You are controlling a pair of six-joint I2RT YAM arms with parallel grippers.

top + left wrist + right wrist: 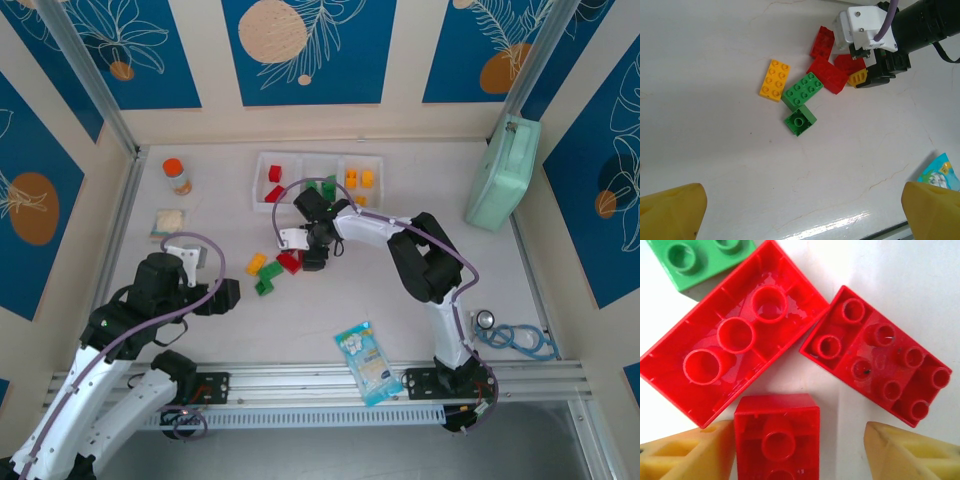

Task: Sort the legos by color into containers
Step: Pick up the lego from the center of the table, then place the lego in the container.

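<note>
Top view: the legos [272, 270] lie near the table's middle, and the containers [262, 182] stand at 1 o'clock from them.

Left wrist view: the left gripper [801, 212] is wide and empty.

Right wrist view: the right gripper [800, 455] stands half-wide around a small red brick [777, 432], with a gap at the brick's 3 o'clock side.

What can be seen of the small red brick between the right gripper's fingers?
The small red brick is glossy plastic, upside down on the white table, its hollow underside and round tube facing up. It lies between the right gripper's yellow fingers; one seems to touch it, the other stands apart.
</note>
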